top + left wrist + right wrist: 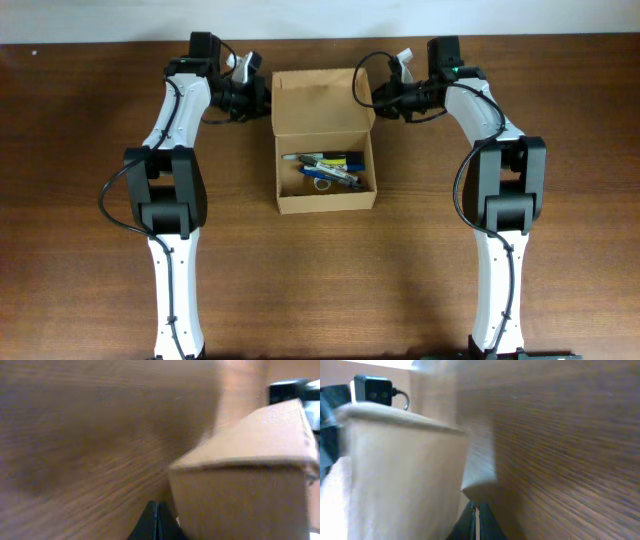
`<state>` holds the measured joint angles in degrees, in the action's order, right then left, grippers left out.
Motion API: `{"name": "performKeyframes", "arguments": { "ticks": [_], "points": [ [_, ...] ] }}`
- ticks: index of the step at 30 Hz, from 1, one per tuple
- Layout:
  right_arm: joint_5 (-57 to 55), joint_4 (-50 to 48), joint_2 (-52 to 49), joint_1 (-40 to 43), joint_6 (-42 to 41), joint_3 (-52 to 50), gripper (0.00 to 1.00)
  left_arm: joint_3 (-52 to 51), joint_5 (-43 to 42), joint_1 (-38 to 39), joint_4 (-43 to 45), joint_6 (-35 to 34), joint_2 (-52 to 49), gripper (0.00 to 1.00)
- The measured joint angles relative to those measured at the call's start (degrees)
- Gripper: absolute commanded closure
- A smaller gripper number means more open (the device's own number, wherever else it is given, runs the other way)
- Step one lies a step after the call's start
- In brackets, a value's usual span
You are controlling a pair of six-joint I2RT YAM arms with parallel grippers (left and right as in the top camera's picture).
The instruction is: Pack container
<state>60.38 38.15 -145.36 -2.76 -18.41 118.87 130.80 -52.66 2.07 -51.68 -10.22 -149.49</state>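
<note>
The container (326, 203), a tan cardboard box, sits open at the table's middle with its flap lid (322, 100) folded back toward the far side. Inside lie several pens and markers (327, 161) and a small ring-shaped item (322, 183). My left gripper (265, 97) is shut at the lid's left edge, and my right gripper (377, 98) is shut at its right edge. In the left wrist view the closed fingers (157, 521) press beside the box wall (240, 495). The right wrist view shows closed fingers (476, 521) under a pale flap corner (480, 467) beside the box (405, 475).
Dark wooden table (560, 300) extends all around the box. Both arm bases stand at the near edge, the left arm (170, 190) and the right arm (505, 190) flanking the box. The opposite wrist's camera (372, 390) shows beyond the lid.
</note>
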Motion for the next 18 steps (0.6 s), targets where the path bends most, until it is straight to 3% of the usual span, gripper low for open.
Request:
{"name": "performKeyframes", "arguments": {
  "ticks": [11,18],
  "points": [
    [5.5,-3.1,0.0,0.5,-1.6,2.3,0.96,6.4,-7.5,-0.6,3.0,-1.9,0.0,0.99],
    [6.4,-3.2,1.9,0.3,-2.1,3.6,0.96,16.6,-8.7,-0.5,-2.2,-2.3,0.0,0.98]
  ]
}}
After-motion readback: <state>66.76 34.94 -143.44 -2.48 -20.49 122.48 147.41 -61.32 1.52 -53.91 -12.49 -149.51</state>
